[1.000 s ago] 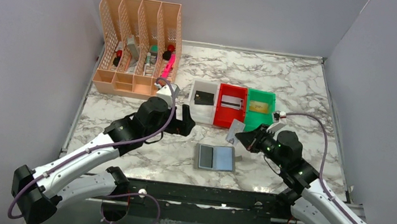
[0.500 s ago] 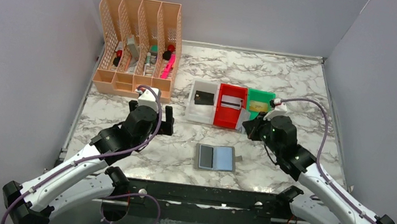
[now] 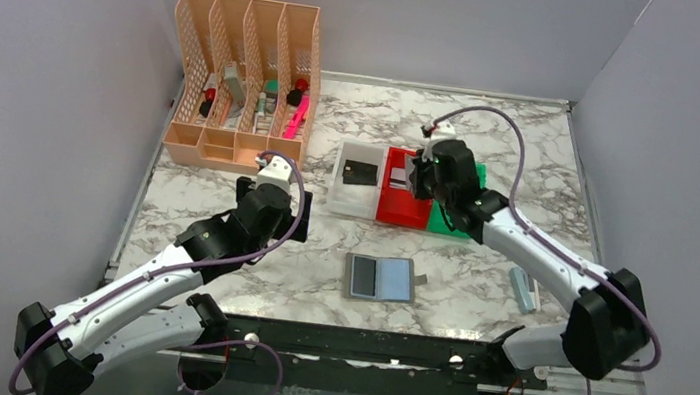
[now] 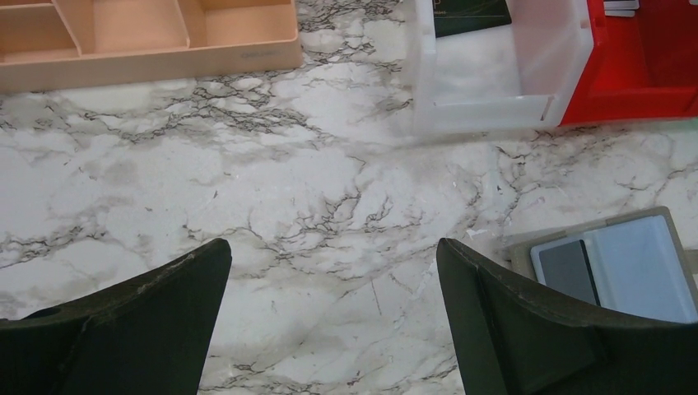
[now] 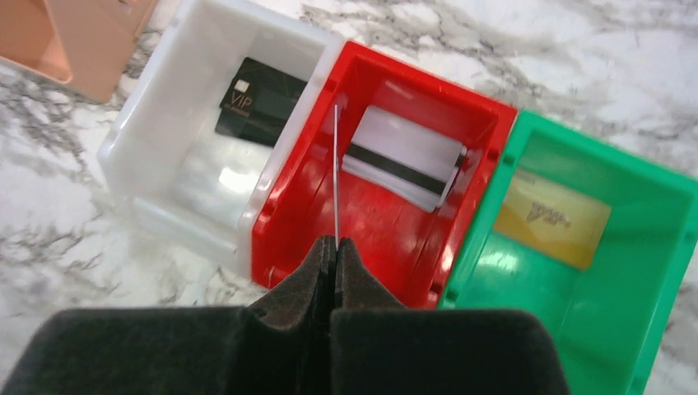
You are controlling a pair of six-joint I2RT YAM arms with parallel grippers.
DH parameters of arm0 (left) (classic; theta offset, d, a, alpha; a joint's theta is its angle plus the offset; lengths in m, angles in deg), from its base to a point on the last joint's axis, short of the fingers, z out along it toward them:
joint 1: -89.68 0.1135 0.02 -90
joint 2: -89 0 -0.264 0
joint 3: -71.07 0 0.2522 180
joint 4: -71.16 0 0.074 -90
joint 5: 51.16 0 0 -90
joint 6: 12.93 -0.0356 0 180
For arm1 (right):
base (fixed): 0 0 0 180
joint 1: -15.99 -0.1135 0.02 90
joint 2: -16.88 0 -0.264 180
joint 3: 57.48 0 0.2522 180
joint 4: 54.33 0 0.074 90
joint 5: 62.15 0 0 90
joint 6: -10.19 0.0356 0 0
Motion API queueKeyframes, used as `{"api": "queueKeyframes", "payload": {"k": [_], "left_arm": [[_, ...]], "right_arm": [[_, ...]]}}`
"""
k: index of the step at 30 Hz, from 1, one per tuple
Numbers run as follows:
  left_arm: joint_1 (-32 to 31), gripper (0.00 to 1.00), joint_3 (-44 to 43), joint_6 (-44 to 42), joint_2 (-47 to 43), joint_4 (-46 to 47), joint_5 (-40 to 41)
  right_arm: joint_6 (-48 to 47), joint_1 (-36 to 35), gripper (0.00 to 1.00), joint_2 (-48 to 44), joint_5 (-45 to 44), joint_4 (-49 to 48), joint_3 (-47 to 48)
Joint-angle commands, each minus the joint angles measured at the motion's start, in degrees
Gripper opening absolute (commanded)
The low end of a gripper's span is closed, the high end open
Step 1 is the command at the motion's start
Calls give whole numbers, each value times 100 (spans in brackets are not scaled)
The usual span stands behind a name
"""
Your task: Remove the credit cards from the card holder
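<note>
- Peach-coloured plastic organiser (image 3: 242, 84) stands at the far left of the marble table (image 3: 533, 150); we see it where it was a second ago.
- The left gripper (image 4: 333, 247) hangs over bare marble with its fingers spread wide and nothing between them. A second ago it was reaching toward the bins, and it has since pulled back toward the organiser.
- The white bin (image 5: 156, 140) holds the black card (image 5: 263, 103), lying flat on its floor.
- The card holder (image 3: 381, 278) lies unfolded on the marble in front of the bins, between the two arms. It has a dark grey panel on its left half and has not shifted.
- The red bin (image 5: 387, 239) holds the striped card (image 5: 403, 160). Above this bin, close to the wall it shares with the white bin, the right gripper (image 5: 335, 247) pinches the held card (image 5: 336, 173), which we see edge-on from the wrist camera.
- A second ago that gripper held the card in front of the bins, near the card holder. It has since swung forward over the bins.
- The green bin (image 5: 658, 271) holds the gold card (image 5: 553, 218).
- A small pale-blue object (image 3: 522, 289) lies on the marble beside the right arm.
</note>
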Motion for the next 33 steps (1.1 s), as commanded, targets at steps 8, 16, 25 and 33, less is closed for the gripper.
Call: {"api": "queueKeyframes", "payload": {"k": [8,16,25,33], "left_arm": [[-7,99,-218,-165,-73,-58,100],[-7,99,-218,-173,-49,-66,116],[-3,99,-218,-167,-31,-66,108],[-5,99,-218,-168,-5,-74,110]], "right_arm": [[-2564,-2,1,1461,-855,-23,930],[-3926,-2,1,1754,-809,-496,590],[-4676,-2,1,2069,-580,-693,594],[-5247,-2,4,2262,-132,-405,737]]}}
